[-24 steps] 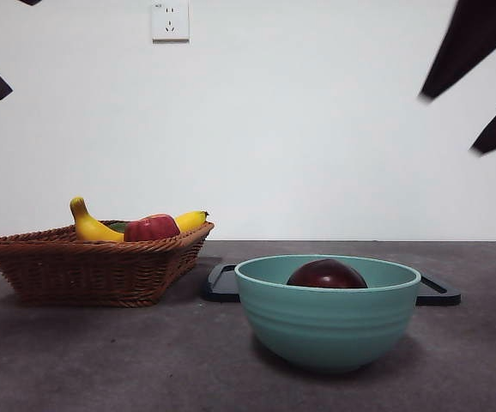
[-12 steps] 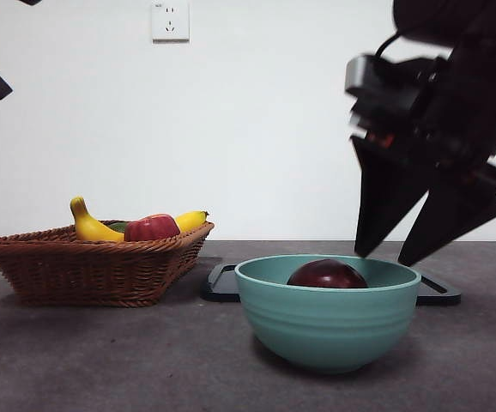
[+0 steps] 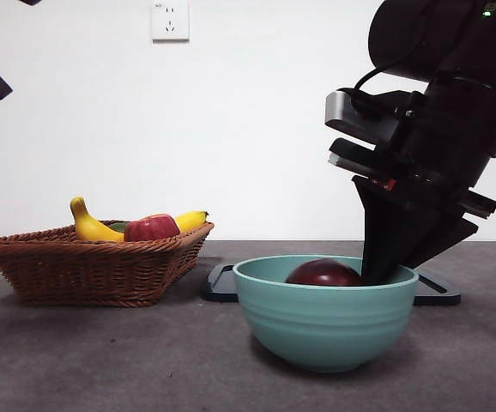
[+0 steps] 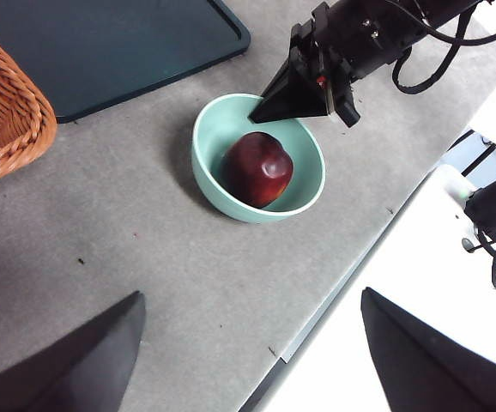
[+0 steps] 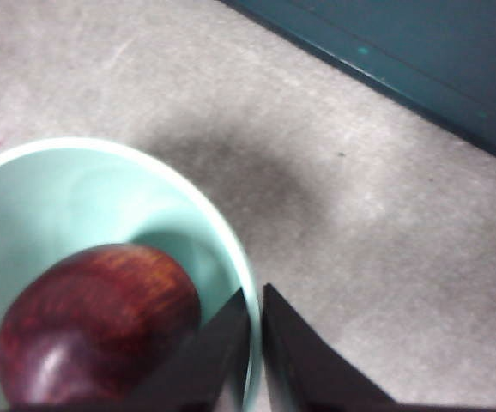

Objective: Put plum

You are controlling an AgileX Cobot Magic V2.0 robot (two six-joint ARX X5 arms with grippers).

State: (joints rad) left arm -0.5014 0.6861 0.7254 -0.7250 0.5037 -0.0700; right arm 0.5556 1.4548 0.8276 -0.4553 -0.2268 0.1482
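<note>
The plum (image 3: 323, 273), dark maroon and glossy, lies inside the teal bowl (image 3: 317, 326) at the table's front. It also shows in the left wrist view (image 4: 258, 167) and in the right wrist view (image 5: 93, 322). My right gripper (image 5: 255, 296) has come down at the bowl's right side (image 3: 384, 273). Its jaws are closed on the bowl's rim (image 5: 231, 249), one inside and one outside, just beside the plum. My left gripper (image 4: 250, 296) is open and empty, held high above the table, well apart from the bowl (image 4: 209, 146).
A dark tray (image 3: 437, 296) lies flat behind the bowl. A wicker basket (image 3: 85, 266) at the left holds a banana (image 3: 89, 227) and a red apple (image 3: 151, 228). The table's edge runs close to the bowl in the left wrist view.
My right arm has come down from the upper right to the bowl, and its jaws have closed on the rim. The bowl has shifted slightly left. The plum stays in the bowl.
</note>
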